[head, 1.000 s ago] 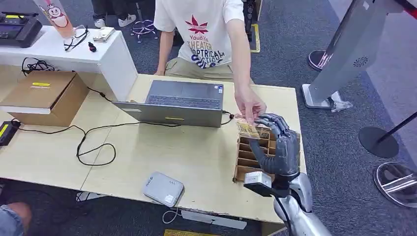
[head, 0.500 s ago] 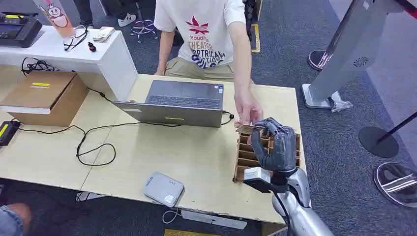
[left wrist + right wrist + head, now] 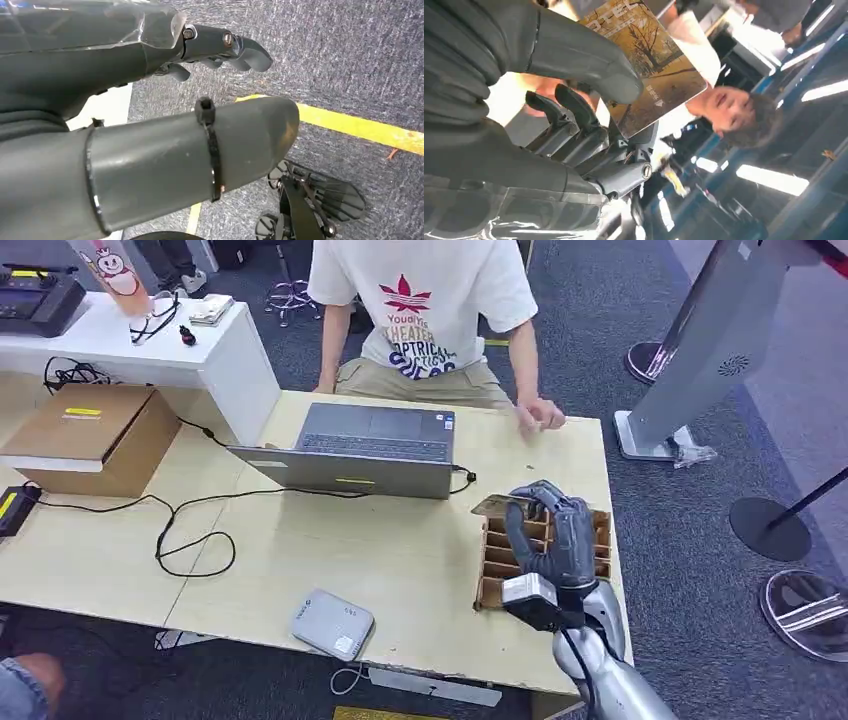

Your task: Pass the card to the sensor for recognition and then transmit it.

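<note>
Since a second ago the person's hand point(image 3: 541, 415) has let go of the card and pulled back to the far edge of the table, leaving the robot's right hand point(image 3: 553, 538) alone with it above the brown cardboard slotted card rack point(image 3: 497, 565). That dark-fingered right hand now pinches the thin rectangular card printed with a golden autumn-tree picture point(image 3: 648, 64) between its thick grey thumb point(image 3: 589, 60) and fingers, card edge poking out toward the left in the head view point(image 3: 493, 505). The left hand point(image 3: 165, 150) hangs low over grey carpet with a yellow line, holding nothing, its fingers loosely extended. To do the next step well, the right hand probably needs to keep its pinch firm on the card's corner, since much of the card sticks out and could swivel, and carry it flat and low toward the flat grey rounded sensor pad point(image 3: 333, 624) at the near edge of the table, well apart to the left. Presenting the card's face level over the pad looks safer than a tilted pass. On the pale wooden table point(image 3: 120, 550) also sit a grey open laptop point(image 3: 365, 450) and a looping black cable point(image 3: 190, 530); a brown cardboard box point(image 3: 95, 435) and a white counter point(image 3: 140, 340) stand at far left, with grey carpet and a pale slanted kiosk stand point(image 3: 705, 350) at right.
</note>
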